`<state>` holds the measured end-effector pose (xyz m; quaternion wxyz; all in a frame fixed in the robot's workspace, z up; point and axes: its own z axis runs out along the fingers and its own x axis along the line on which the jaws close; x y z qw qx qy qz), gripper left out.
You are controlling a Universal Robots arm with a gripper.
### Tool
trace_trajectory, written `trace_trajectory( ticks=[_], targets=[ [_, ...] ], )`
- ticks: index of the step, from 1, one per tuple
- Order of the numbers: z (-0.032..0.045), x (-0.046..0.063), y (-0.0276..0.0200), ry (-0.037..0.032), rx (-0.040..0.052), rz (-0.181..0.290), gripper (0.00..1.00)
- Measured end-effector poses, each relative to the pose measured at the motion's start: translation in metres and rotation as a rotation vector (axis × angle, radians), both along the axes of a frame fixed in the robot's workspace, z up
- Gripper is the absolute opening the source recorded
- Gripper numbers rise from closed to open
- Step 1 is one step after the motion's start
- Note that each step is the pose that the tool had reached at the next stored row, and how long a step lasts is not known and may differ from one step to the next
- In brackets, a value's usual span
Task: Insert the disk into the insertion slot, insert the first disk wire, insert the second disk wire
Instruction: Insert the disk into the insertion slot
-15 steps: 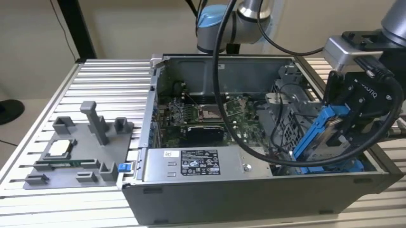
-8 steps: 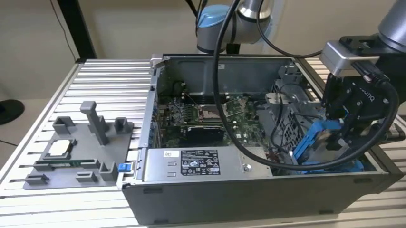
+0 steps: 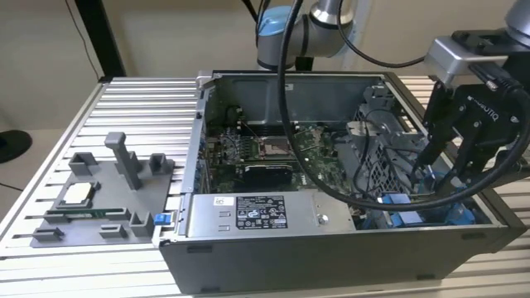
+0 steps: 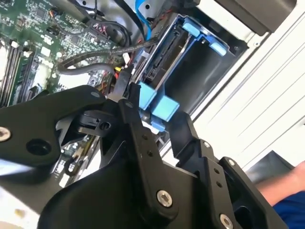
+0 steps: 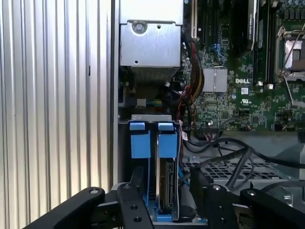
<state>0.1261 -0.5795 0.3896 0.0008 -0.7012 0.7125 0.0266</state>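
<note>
Over the ribbed table [image 3: 124, 105], fingers [image 4: 136, 119] spread open around the slotted disk [image 5: 167, 186].

The exterior view looks down from in front of the open computer case [image 3: 331, 186]; both wrist views sit close above its drive bay [image 5: 152, 167].

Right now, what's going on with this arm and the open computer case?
A robot arm has its end effector lowered into a corner of the open computer case, at the insertion slot. The disk, in its blue carrier, stands on edge inside that bay, and the black fingers sit on either side of a blue tab. The motherboard and loose cables lie alongside.
</note>
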Motion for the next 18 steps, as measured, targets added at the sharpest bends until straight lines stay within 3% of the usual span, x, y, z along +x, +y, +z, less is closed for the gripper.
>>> trace_trajectory(
  ticks=[1, 3, 5, 8, 12, 18],
  targets=[
    [0.0045, 0.000, 0.0000, 0.0001, 0.0001, 0.000, 1.00],
    [0.0058, 0.000, 0.0023, -0.0022, 0.0002, 0.000, 1.00],
    [0.0059, 0.000, 0.0047, -0.0102, 0.0001, 0.000, 1.00],
    [0.0059, 0.000, 0.0122, -0.0282, 0.0001, 0.000, 1.00],
    [0.0054, -0.001, 0.0243, -0.0402, 0.0001, 0.000, 1.00],
    [0.0024, -0.006, 0.0258, -0.0536, 0.0001, 0.002, 1.00]
  ],
)
